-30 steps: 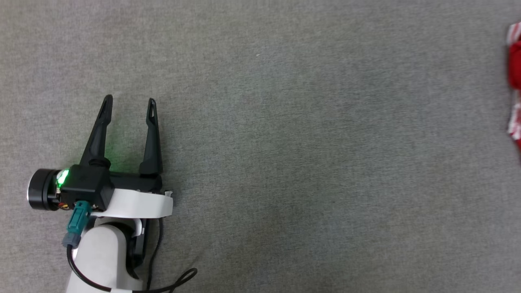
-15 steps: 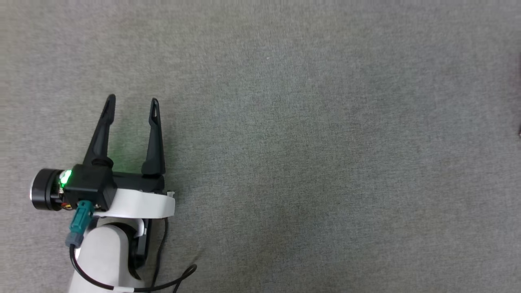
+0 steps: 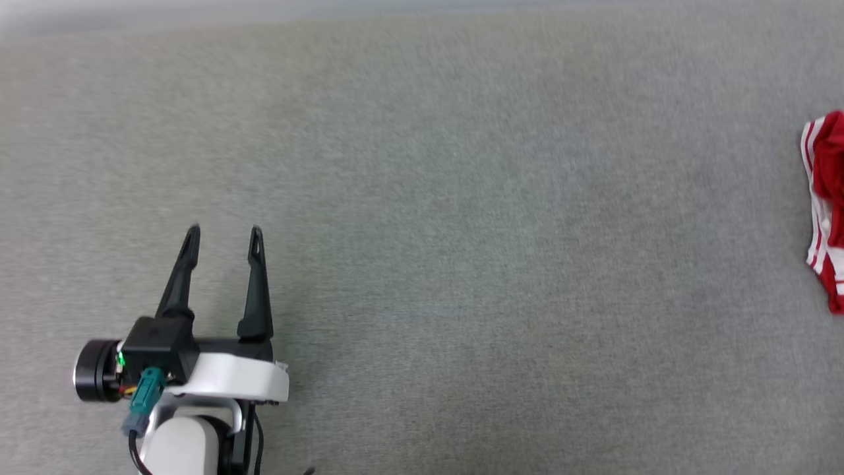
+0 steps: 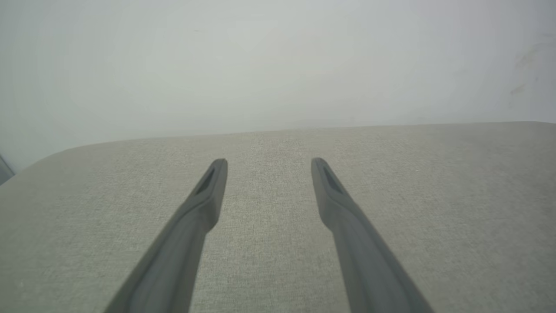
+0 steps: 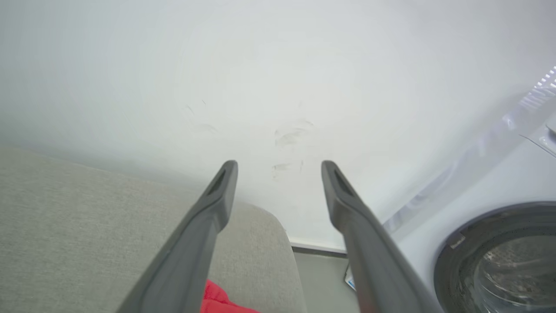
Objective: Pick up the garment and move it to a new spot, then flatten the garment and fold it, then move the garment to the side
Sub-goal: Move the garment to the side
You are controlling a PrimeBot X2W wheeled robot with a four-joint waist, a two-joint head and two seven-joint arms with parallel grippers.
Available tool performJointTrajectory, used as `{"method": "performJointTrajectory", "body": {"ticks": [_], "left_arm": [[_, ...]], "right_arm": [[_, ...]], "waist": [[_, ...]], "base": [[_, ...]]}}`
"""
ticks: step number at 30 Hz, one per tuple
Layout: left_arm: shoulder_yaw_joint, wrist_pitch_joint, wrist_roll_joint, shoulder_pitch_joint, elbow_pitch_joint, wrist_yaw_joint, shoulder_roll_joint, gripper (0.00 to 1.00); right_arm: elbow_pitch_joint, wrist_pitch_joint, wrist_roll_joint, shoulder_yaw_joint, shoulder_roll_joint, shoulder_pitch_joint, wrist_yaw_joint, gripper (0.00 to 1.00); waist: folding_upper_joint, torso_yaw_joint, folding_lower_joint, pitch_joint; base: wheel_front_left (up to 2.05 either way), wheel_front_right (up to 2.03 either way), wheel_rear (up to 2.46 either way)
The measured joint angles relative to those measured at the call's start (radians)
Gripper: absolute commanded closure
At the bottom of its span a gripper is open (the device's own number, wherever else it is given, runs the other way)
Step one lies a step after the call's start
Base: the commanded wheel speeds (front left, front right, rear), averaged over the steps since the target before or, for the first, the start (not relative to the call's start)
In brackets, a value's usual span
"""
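lying crumpled far right on flat woven grey surface [image 3: 461, 231], red striped garment [image 3: 829, 198], left gripper [image 3: 224, 229], right gripper [image 5: 279, 167] both spread wide

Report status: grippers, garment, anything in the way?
Left gripper open, empty, over grey cushion. Right gripper open, empty. Garment bunched at far right of head view, not held. Nothing seen in the way.

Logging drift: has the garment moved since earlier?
Cannot tell; the garment sits lower in head view, but the grey surface shows its far edge too: camera moved.
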Motion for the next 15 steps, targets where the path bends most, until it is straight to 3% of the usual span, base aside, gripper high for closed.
{"method": "performJointTrajectory", "body": {"ticks": [7,15], "left_arm": [[0.013,0.0,-0.015,0.056,0.023,0.004,-0.008,0.0],[0.013,0.0,-0.017,0.107,0.053,0.007,-0.015,0.0]], "right_arm": [[-0.074,-0.244,-0.014,0.046,0.149,0.074,0.0,0.0],[-0.128,-0.346,0.002,0.112,0.322,0.211,0.0,0.0]], "waist": [[0.0,0.046,0.0,-0.096],[0.0,0.09,-0.0001,-0.191]], "base": [[0.0,0.0,0.0],[0.0,0.0,0.0]]}}
